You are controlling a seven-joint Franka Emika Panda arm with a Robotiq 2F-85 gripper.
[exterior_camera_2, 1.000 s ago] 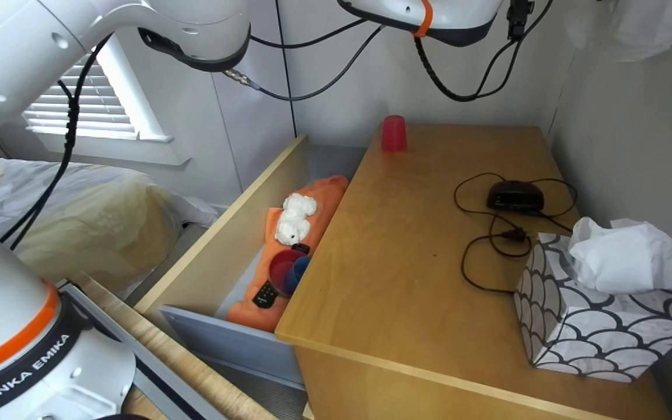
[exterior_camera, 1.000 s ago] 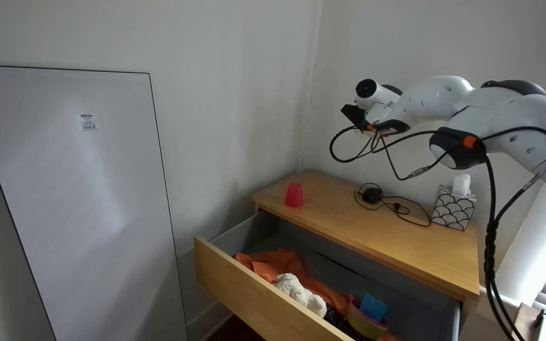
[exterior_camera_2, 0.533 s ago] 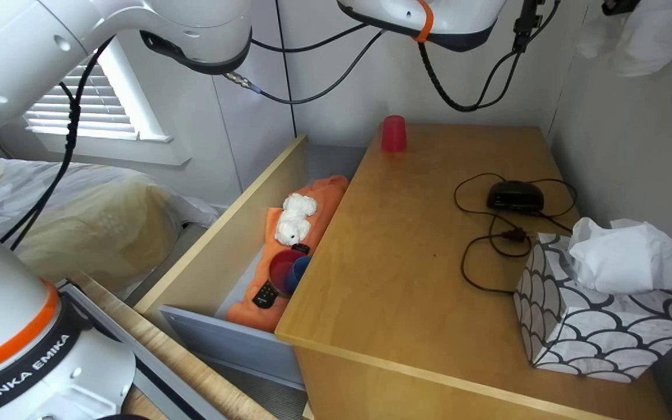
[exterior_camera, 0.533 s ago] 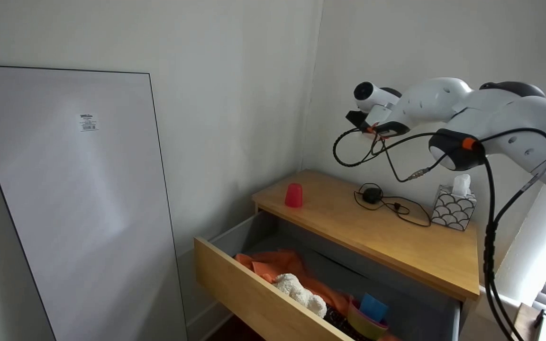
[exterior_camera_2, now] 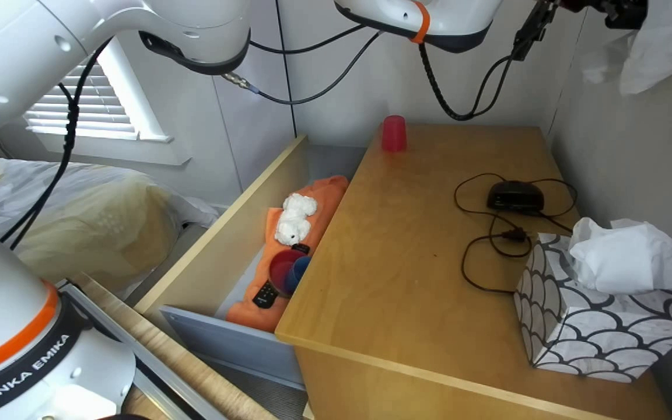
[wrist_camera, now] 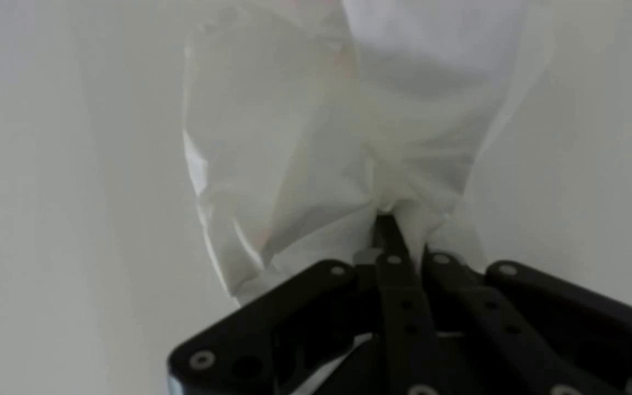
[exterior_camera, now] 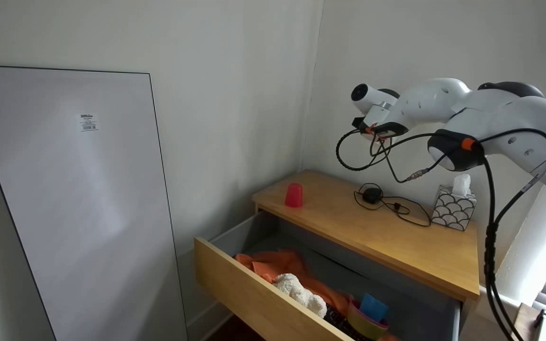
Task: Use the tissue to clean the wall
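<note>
Wrist view: the fingers (wrist_camera: 395,280), at lower centre of the frame, are pressed together on a gathered fold of the white tissue (wrist_camera: 316,164), which fans out above them to the top edge. The pale wall (wrist_camera: 47,219) fills both sides of the frame; contact between tissue and wall cannot be determined. In an exterior view, the tissue (exterior_camera_2: 662,49) hangs at the upper right corner, higher than the patterned tissue box (exterior_camera_2: 610,332). In both exterior views, a red cup (exterior_camera: 294,195) stands on the dresser (exterior_camera: 386,237).
</note>
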